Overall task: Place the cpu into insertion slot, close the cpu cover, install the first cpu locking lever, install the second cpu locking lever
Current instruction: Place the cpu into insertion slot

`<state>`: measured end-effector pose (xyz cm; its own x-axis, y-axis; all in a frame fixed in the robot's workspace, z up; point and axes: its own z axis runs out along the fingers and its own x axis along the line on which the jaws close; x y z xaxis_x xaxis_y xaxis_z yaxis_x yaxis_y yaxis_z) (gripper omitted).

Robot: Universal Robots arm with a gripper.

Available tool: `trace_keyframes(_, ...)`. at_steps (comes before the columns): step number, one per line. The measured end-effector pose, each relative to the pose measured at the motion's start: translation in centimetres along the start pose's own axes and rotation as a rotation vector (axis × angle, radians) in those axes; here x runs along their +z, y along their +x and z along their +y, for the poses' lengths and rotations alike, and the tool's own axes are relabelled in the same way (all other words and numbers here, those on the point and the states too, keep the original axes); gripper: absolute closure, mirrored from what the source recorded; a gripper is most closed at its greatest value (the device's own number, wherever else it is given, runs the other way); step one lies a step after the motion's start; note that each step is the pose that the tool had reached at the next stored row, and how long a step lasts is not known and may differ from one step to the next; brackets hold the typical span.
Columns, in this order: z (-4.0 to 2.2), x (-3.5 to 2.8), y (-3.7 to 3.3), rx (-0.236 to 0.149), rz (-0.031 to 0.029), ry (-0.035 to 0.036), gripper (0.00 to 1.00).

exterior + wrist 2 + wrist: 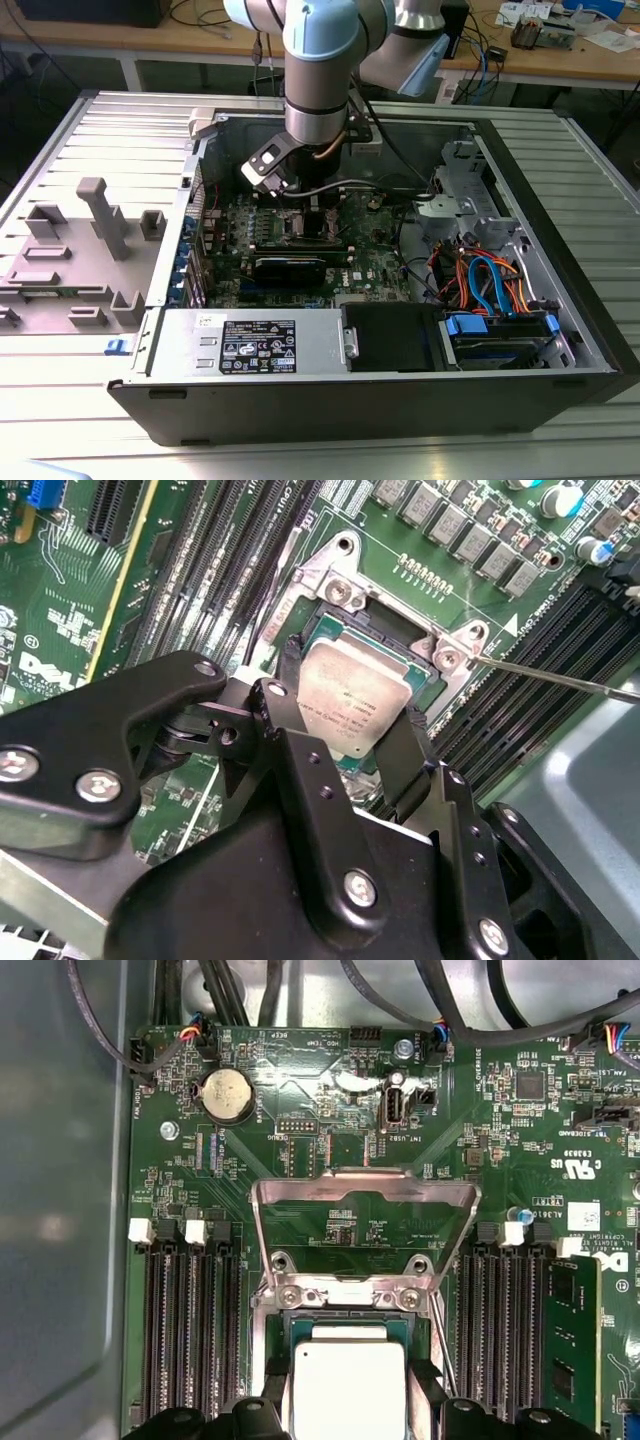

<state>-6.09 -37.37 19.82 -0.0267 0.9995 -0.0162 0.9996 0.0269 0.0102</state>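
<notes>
1. The gripper is clenched on the cpu. One black finger presses one edge of the chip and its partner presses the opposite edge, with the silvery top facing up.
2. The cpu lies straight under the tool, inside the silver rim of the insertion slot. Its edges run square with that rim. I cannot say for sure whether it is fully seated or a hair above the contacts.
3. In the exterior view the arm reaches down into the open computer case. It works at the far part of the board, toward the exterior view's left.
4. The cpu cover stands open, hinged up just beyond the slot and off the chip.
5. A thin locking lever juts out beside the slot, unlatched.
</notes>
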Motion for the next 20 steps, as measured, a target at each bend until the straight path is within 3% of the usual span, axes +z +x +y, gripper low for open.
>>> trace_keyframes(5, 0.02, -0.13, -0.01, 0.000, -0.0003, 0.0002, 0.38)
trace_keyframes(7, 0.03, -1.16, -0.02, 0.001, 0.0000, 0.0000, 0.38)
trace_keyframes(10, 0.05, -1.80, 0.08, 0.000, 0.0001, -0.0001, 0.38)
trace_keyframes(11, 0.13, -1.82, 0.07, 0.000, 0.0000, 0.0011, 0.53)
trace_keyframes(13, 0.34, -1.82, 0.07, 0.000, -0.0002, 0.0042, 0.58)
trace_keyframes(14, 0.46, -1.82, 0.07, 0.000, -0.0009, 0.0055, 0.71)
trace_keyframes(17, 0.50, -1.96, 0.06, -0.023, -0.0049, 0.0055, 0.89)
trace_keyframes(20, 0.51, -2.58, 0.05, -0.055, -0.0054, 0.0049, 0.89)
